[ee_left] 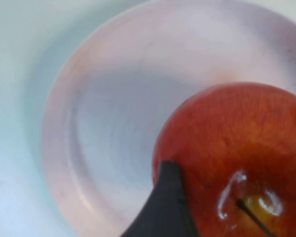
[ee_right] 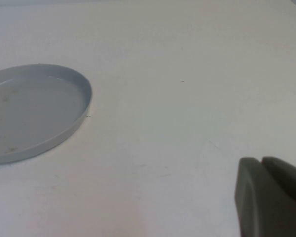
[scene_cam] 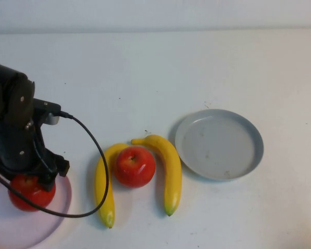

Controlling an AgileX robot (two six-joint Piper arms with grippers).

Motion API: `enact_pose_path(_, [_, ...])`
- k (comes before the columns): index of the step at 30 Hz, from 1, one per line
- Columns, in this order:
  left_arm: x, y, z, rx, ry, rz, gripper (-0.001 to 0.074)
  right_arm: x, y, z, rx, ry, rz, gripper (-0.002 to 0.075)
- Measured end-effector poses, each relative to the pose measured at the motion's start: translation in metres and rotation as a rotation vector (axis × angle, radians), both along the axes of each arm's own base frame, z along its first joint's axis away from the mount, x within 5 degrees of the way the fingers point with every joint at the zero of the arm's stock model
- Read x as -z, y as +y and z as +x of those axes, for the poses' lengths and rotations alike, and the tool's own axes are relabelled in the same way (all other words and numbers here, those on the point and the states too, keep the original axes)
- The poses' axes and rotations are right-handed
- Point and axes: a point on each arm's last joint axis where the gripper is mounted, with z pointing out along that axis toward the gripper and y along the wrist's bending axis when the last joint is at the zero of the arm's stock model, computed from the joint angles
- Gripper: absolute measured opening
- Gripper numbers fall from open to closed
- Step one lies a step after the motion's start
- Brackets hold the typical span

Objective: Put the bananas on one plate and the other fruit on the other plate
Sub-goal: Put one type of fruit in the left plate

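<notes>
High view: left pincer (scene_cam: 33,181) (unlabelled) on apple (scene_cam: 31,192)

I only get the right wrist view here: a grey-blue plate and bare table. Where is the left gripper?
Observer: The left gripper is over the pale pink plate, right at a red apple.
Operator: And the second apple?
Observer: The other apple lies on the table between the left banana and the right banana.
Operator: Is the hidden part of my plate loaded?
Observer: No, the grey-blue plate holds nothing. The right gripper is outside the high view, above the table beside that plate.
</notes>
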Motion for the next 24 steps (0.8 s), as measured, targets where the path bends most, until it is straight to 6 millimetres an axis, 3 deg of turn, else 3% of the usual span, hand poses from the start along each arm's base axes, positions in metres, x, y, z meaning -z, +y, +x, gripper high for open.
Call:
enact_pose_path(4, [0.002, -0.003, 0.001, 0.037, -0.006, -0.048, 0.0561, 0.0, 0.0, 0.0, 0.0, 0.0, 0.0, -0.0017])
enact_pose_path(9, [0.002, -0.003, 0.002, 0.05, -0.019, -0.046, 0.0662, 0.0, 0.0, 0.0, 0.0, 0.0, 0.0, -0.0017])
enact_pose_path(12, [0.001, -0.001, 0.002, 0.059, -0.024, -0.025, 0.0667, 0.0, 0.0, 0.0, 0.0, 0.0, 0.0, -0.0017])
enact_pose_path(17, [-0.018, 0.0, -0.005, 0.056, -0.096, -0.04, 0.0667, 0.0, 0.0, 0.0, 0.0, 0.0, 0.0, -0.0017])
enact_pose_path(24, [-0.035, -0.039, -0.018, 0.176, -0.205, -0.152, 0.0667, 0.0, 0.0, 0.0, 0.0, 0.0, 0.0, -0.0017])
